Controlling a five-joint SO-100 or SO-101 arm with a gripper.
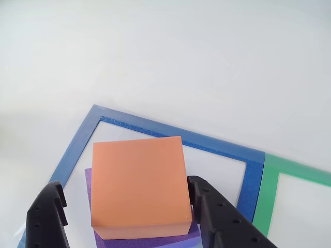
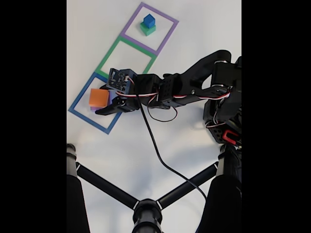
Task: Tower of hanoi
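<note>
The orange block (image 1: 138,183) sits on the purple block (image 1: 147,239) inside the blue tape square (image 1: 170,134), with a strip of purple showing at its left and lower edges in the other view. Bare white table (image 1: 165,57) stretches beyond the blue outline, and the green tape square (image 1: 269,194) shares its right border.

The end effector (image 1: 126,212) stands open — one black finger on each side of the orange block, with a gap at the left finger only, gripping nothing.

In the fixed view the arm (image 2: 189,87) reaches leftward from its base at the right, low over the table, its end effector at the blue square. The middle green square is vacant; the purple tape square (image 2: 163,34) at the top holds the blue block (image 2: 148,20) stacked on the green block (image 2: 148,29) — well apart from the arm.
</note>
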